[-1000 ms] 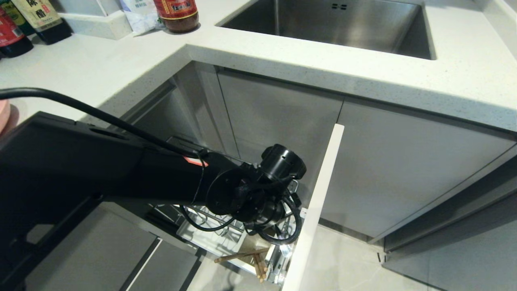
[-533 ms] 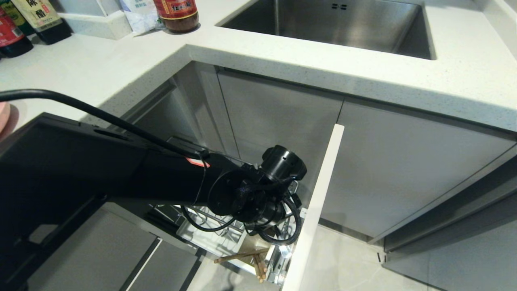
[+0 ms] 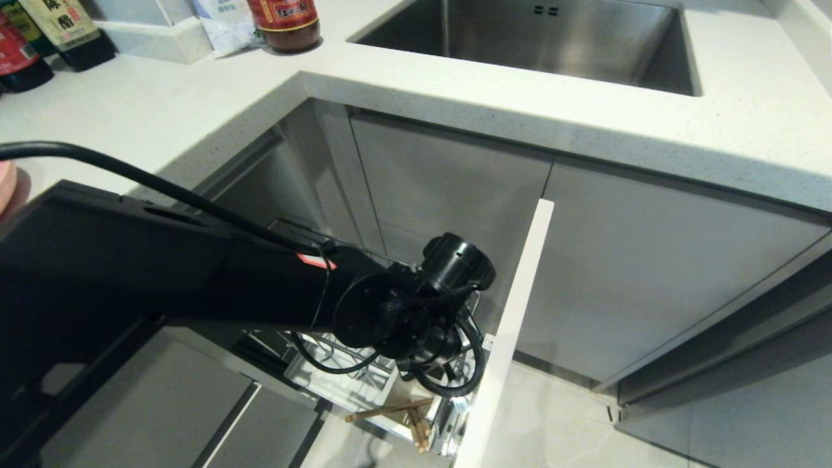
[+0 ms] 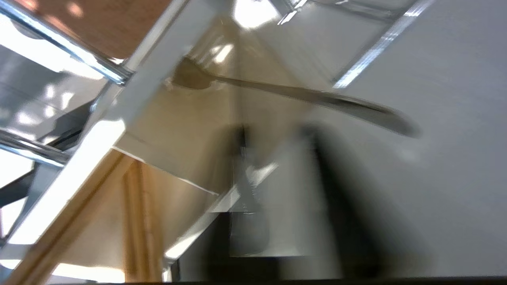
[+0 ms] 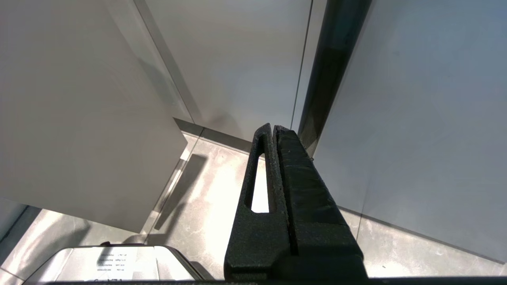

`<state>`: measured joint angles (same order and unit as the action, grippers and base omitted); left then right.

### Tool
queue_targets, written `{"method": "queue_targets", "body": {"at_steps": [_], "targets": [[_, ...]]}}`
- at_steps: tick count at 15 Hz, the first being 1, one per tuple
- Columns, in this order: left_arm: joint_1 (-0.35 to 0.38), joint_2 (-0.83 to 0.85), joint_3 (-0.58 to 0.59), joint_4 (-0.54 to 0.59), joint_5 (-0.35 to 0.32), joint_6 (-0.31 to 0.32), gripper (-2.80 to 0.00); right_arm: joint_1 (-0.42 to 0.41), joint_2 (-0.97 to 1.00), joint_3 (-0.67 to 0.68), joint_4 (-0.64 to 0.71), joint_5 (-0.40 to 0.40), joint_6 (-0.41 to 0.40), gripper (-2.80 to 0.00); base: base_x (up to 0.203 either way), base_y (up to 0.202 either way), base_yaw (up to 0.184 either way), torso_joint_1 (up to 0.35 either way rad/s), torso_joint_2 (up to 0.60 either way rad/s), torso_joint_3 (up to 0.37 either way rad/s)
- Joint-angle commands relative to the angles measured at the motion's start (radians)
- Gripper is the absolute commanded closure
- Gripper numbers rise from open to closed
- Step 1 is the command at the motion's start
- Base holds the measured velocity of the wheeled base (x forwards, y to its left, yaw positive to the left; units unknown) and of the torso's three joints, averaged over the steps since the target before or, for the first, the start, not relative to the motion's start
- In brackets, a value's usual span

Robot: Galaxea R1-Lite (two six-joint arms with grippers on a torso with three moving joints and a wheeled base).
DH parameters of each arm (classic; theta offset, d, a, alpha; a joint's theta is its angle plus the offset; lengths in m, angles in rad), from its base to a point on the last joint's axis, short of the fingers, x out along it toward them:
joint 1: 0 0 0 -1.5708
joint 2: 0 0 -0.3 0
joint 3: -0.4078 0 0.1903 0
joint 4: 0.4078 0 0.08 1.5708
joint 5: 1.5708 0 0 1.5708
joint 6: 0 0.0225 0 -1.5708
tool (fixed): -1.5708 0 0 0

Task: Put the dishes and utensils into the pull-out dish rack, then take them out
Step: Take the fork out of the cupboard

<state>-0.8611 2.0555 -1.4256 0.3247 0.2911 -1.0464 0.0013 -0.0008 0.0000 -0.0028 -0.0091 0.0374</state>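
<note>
The pull-out dish rack (image 3: 338, 383) is drawn out under the counter, with its white panel front (image 3: 513, 312) on the right. My left arm (image 3: 403, 312) reaches down into the rack and hides most of it. The wooden chopsticks (image 3: 390, 411) lie across the rack's near end and show close up as tan bars (image 4: 136, 221). The silver spoon (image 4: 309, 97) lies slanted ahead of my left gripper (image 4: 277, 158), its head in the white utensil cup (image 4: 130, 99), apart from the gripper. A pink plate edge (image 3: 4, 185) shows at the far left on the counter. My right gripper (image 5: 273, 128) hangs shut over the floor.
A steel sink (image 3: 520, 39) is set in the white counter (image 3: 617, 123) above the rack. Sauce bottles (image 3: 286, 23) stand at the back left. Grey cabinet doors (image 3: 650, 273) close off the right. A brown wooden strip (image 4: 111, 23) and chrome wires (image 4: 59, 51) cross the rack.
My left arm has kept its place over the rack. Only its cable loop hangs slightly lower.
</note>
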Motion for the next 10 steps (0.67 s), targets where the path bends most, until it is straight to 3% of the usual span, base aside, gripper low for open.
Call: {"method": "queue_targets", "body": {"at_steps": [1, 10], "targets": [[0.001, -0.002, 0.002, 0.005, 0.003, -0.006, 0.00, 0.000, 0.001, 0.000, 0.000, 0.000, -0.001, 0.00, 0.000, 0.000, 0.000, 0.000, 0.00, 0.000], [-0.001, -0.043, 0.001, 0.013, 0.013, -0.004, 0.00, 0.000, 0.001, 0.000, 0.000, 0.000, 0.000, 0.00, 0.000, 0.000, 0.000, 0.000, 0.00, 0.000]]}}
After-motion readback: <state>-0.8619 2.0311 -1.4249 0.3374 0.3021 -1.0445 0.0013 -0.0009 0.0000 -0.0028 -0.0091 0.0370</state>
